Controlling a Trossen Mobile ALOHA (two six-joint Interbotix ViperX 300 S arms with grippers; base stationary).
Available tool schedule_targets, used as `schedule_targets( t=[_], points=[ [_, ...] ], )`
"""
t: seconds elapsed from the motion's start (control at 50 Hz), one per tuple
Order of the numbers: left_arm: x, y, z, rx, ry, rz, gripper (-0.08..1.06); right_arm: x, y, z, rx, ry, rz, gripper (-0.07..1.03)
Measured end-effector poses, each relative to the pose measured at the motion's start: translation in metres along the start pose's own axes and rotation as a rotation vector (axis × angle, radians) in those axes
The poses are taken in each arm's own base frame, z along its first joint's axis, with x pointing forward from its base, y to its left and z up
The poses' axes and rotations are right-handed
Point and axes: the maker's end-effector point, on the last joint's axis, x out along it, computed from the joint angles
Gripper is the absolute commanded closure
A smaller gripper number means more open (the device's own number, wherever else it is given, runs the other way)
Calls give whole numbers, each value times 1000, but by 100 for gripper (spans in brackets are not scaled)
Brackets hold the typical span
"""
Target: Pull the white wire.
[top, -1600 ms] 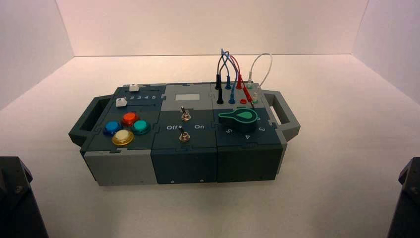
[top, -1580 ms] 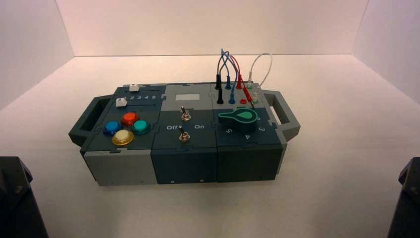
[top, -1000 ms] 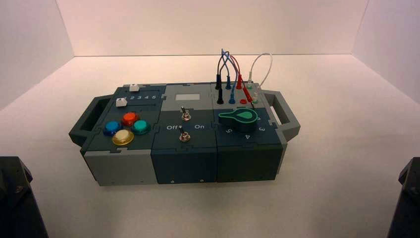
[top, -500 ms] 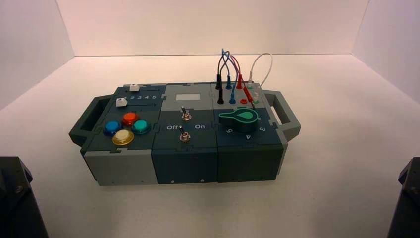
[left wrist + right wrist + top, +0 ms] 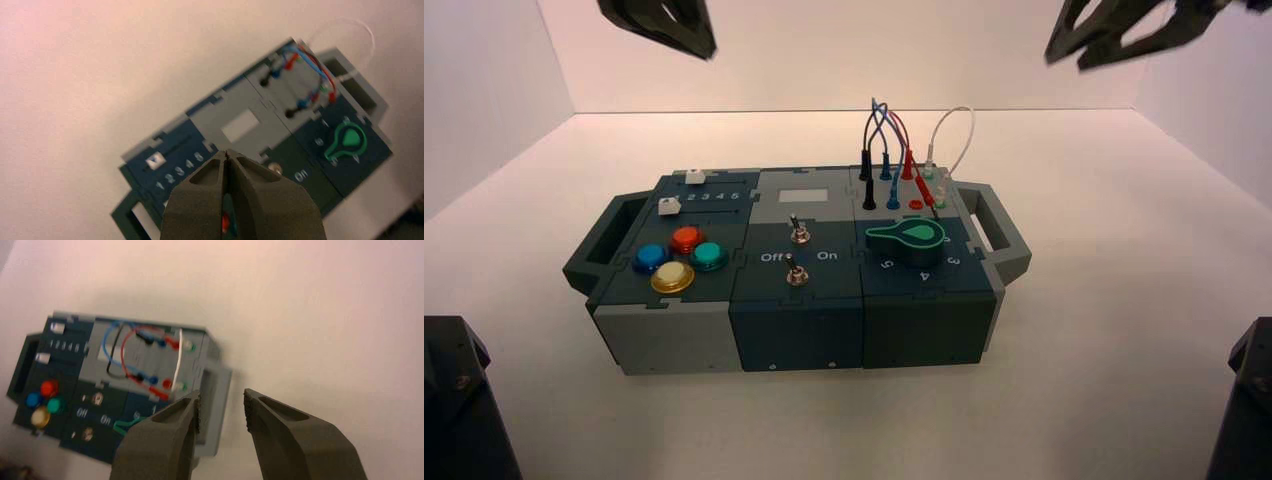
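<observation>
The white wire arches as a short loop above the far right corner of the box, with both ends plugged in beside the black, blue and red leads. It also shows in the right wrist view and faintly in the left wrist view. My right gripper is open and empty, high above the table to the right of the box; in the high view it hangs at the top right. My left gripper is shut and empty, high above the box's left half, at the top left of the high view.
The black, blue and red leads cross just left of the white wire. A green knob sits in front of them, two toggle switches in the middle, and coloured buttons at the left. The right handle juts out. White walls enclose the table.
Both grippers have come into the top of the high view, where neither showed before. The box and its wires have not moved.
</observation>
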Motion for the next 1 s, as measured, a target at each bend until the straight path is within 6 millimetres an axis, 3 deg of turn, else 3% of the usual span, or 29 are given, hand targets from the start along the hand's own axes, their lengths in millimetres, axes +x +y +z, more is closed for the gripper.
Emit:
schedule_targets(
  t=[0.36, 0.58, 1.0],
  points=[
    [14, -11, -11, 38, 105, -21, 100, 41, 32, -13, 17, 191, 63, 47],
    [18, -19, -13, 63, 132, -35, 100, 64, 31, -24, 32, 279, 41, 47],
    [21, -22, -14, 74, 148, -41, 100, 94, 45, -19, 20, 346, 39, 47]
  ],
)
